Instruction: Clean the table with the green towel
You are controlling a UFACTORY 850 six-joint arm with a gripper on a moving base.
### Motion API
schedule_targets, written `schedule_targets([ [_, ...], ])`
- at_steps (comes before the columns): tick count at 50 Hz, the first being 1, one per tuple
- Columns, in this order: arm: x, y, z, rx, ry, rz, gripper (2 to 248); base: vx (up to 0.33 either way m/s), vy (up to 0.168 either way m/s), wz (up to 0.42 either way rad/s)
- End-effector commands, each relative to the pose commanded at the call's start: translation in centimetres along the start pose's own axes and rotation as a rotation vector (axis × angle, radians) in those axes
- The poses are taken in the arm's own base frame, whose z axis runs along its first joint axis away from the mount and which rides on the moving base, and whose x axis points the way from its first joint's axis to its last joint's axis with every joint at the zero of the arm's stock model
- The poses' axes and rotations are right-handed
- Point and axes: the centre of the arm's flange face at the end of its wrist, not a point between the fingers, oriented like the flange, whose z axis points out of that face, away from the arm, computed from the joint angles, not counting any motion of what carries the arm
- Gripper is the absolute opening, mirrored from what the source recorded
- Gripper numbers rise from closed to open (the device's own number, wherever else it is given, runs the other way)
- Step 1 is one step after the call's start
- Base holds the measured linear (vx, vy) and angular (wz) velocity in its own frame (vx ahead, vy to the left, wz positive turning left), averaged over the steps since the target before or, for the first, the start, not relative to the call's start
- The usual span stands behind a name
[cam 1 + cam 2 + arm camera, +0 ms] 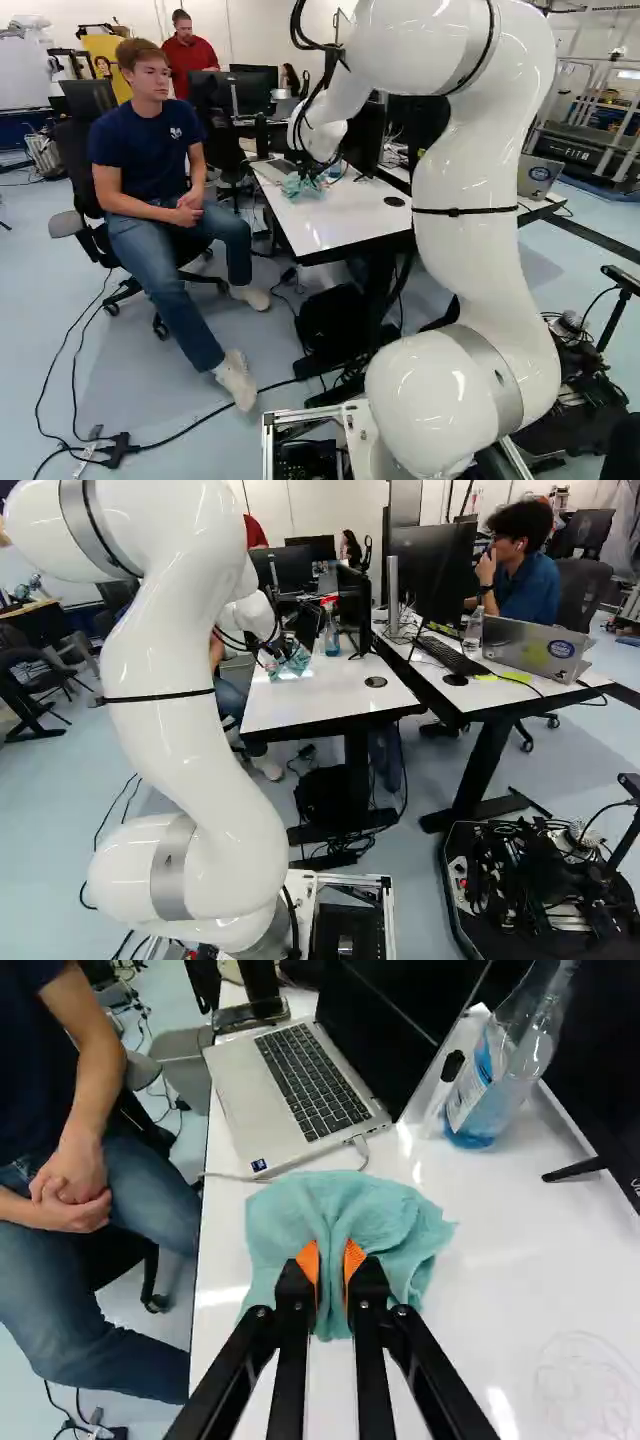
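1. An open laptop point(290, 1085), a cable in its side; a dark flat device point(251, 1014) lies just beside it.
2. A clear spray bottle point(485, 1100) with blue liquid, upright near the laptop.
3. A neighbouring counter point(490, 698) bearing a monitor point(432, 570), black keyboard point(452, 656), mouse point(455, 681), upright water bottle point(473, 632) and silver laptop point(532, 650).
4. An office chair point(66, 223) at the left of the left base view.
5. A dark bundle point(324, 796) and tangled cables on the floor.
6. A power strip point(120, 450) on the floor.
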Motion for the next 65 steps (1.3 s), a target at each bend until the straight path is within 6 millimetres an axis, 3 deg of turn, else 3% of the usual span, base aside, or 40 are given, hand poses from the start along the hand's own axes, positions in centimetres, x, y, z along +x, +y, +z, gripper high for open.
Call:
schedule_targets([
  [28, 1.0, 1.1, -4.1, -0.011, 0.044, 0.013, 48, 0.0, 0.0, 0.0],
  [65, -2.2, 5.7, -8.7, -0.071, 0.03, 0.066, 48, 0.0, 0.0, 0.0],
])
